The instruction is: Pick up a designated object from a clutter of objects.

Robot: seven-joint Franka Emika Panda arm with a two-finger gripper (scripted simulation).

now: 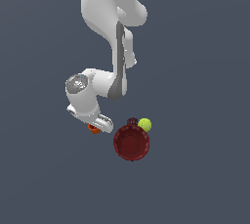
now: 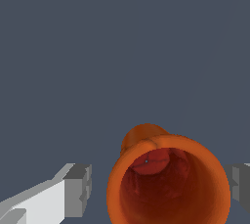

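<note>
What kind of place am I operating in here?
Likely a bare simulated test scene: a flat, featureless grey floor, and only a small clutter on it, namely an orange cup, a dark red bowl, a yellow-green ball and a small dark red object.

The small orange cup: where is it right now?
In the exterior view the orange cup sits under the gripper, to the left of the red bowl; the wrist view shows it between the open fingers.
</note>
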